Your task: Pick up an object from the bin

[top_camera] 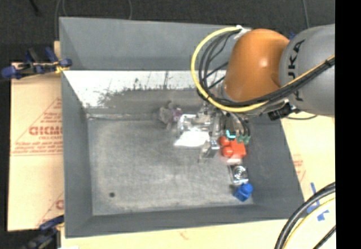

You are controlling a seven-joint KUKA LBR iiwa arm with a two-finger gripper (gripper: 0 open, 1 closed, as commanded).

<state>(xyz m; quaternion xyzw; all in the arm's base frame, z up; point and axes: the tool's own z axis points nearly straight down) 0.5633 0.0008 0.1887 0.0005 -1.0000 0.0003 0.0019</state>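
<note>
Grey metal bin point(141, 186), few loose things, all clustered right of centre. Arm comes in from the view's right, orange cover point(254, 65) at the wrist, hand point(210, 139) low over the floor in the middle of the cluster. Key relation: hand sits between two candidates. White piece point(189, 139) is just beside it toward the view's left, probably touching; red block point(231, 149) is just beside it toward the view's right, also close enough to touch. Can't tell how far the hand is open, and can't see anything clearly gripped in it, so no hold claimed. White piece looks pale and shiny, maybe plastic, with its long axis roughly across the view, though the outline is vague. Red block is compact with no clear long axis, and a small green bit point(243, 139) sits against its upper right. Further toward the near wall: small silver thing point(239, 173), then blue block point(243, 191) just below it, both apart from the hand. Purplish-grey thing point(170, 114) lies up near the back wall, left of the hand, apart from it. Judgement: step in hand is the approach or closing phase, pick not yet done, nothing lifted. Likely target is white piece or red block; can't say which. Next move probably needs a small sideways shift to centre on one of them. Risk: nudging the neighbour or clipping an edge.
</note>
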